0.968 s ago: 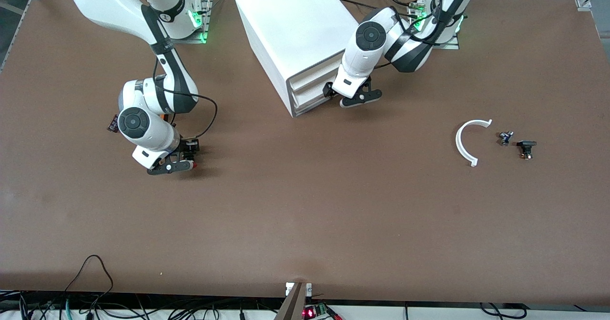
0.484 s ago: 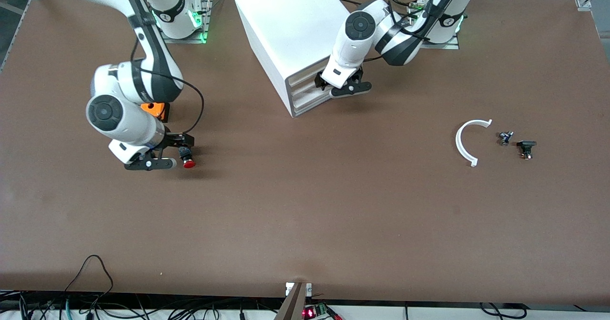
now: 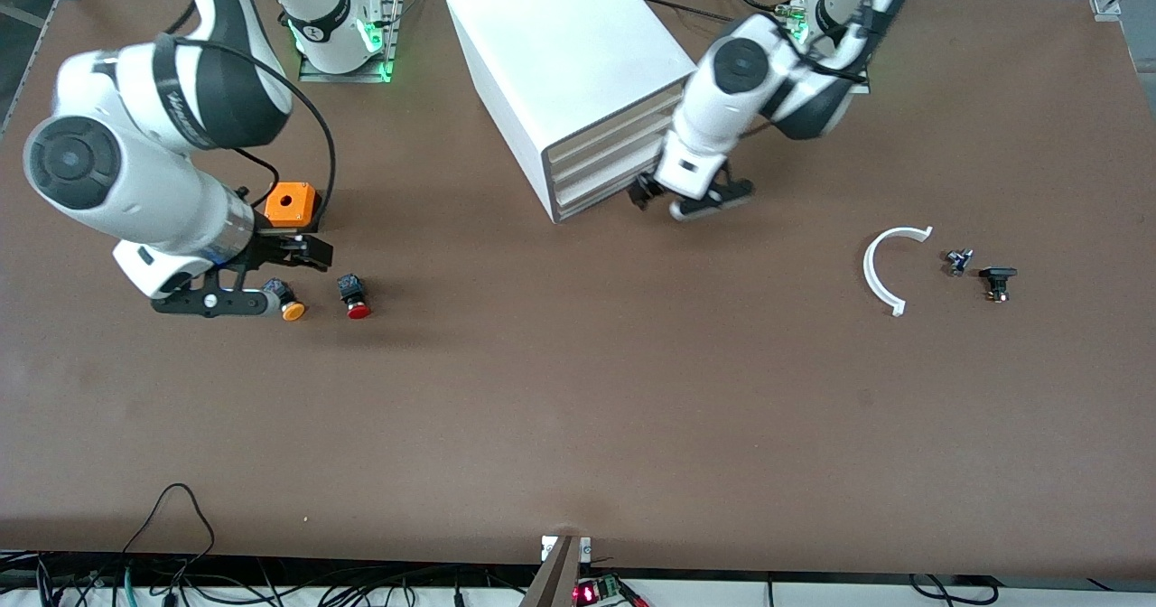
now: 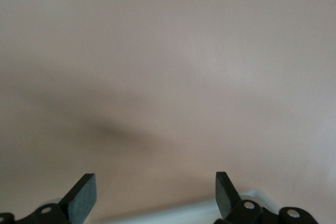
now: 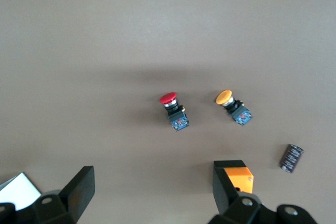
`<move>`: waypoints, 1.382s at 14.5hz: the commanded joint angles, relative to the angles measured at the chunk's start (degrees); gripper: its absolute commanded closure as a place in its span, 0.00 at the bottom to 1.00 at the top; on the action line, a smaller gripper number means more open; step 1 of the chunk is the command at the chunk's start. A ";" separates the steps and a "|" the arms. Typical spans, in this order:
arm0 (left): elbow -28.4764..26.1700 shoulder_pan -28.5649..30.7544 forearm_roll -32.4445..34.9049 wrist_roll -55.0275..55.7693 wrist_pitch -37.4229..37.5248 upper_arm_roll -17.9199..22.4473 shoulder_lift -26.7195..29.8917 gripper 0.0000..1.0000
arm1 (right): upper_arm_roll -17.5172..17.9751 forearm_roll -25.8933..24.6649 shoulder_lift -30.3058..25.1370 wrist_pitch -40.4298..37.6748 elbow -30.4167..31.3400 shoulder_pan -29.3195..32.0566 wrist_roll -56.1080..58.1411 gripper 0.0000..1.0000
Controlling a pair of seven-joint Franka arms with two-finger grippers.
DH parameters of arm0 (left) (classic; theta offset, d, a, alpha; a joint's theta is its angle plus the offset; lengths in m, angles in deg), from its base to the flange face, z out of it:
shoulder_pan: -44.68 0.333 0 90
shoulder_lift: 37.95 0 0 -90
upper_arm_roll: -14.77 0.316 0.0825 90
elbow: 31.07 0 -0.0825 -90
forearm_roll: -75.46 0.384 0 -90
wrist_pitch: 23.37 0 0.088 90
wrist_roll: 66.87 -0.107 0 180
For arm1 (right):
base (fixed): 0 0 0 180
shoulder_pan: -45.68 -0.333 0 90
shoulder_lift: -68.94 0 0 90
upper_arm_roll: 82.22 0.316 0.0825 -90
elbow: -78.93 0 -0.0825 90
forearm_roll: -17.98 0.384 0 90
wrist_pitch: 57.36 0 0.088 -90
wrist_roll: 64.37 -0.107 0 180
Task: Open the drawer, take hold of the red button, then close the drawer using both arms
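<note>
While the small red-capped push button (image 3: 354,292) lies loose on the brown surface (image 3: 578,390), both hands, right hand (image 3: 237,284) and left hand (image 3: 694,199), gape empty.

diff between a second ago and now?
The right tool let go of the small red-capped push button, which now lies on the brown table, and pulled up and back toward its end. The left tool left the white plastic drawer cabinet, whose drawers look shut. The white curved piece stayed put.
</note>
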 commanded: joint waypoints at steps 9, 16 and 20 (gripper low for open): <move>18.11 5.42 0.03 -42.32 33.73 18.68 13.45 0.00 | 7.96 -2.64 -4.81 -7.96 -4.86 18.85 3.25 0.00; 23.05 6.91 0.12 -54.40 45.11 24.41 16.18 0.00 | 6.29 -2.64 -11.74 -4.29 7.24 23.08 15.05 0.00; 24.64 6.91 0.12 -54.48 45.55 23.88 15.57 0.00 | 5.85 -2.73 -15.18 -1.20 12.28 22.91 15.05 0.00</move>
